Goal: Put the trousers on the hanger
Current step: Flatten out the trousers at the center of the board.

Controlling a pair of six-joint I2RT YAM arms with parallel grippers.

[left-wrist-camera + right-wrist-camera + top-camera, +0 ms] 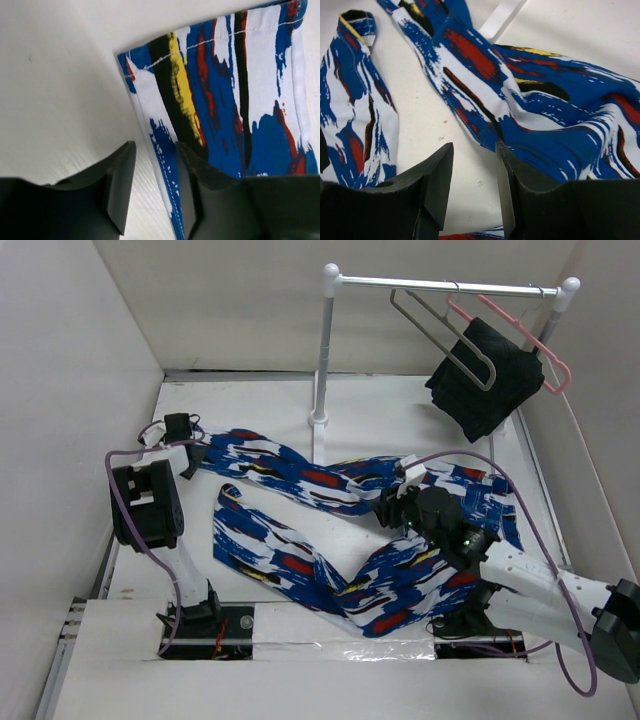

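The printed trousers (300, 480) lie spread on the white table, both legs running to the left. My left gripper (194, 456) is at the cuff end of the far leg. In the left wrist view it (155, 185) is open, with the side edge of that leg (240, 100) lying between its fingers. My right gripper (392, 502) hovers over the trousers' middle. In the right wrist view it (475, 190) is open and empty over bare table, with the fabric (545, 125) by its right finger. The grey wire hanger (445, 335) hangs on the rail.
A white rack with a post (322, 350) and a top rail (450, 285) stands at the back. A pink hanger (545, 350) holding a black cloth (485, 380) hangs beside the wire hanger. White walls close in on the left, back and right.
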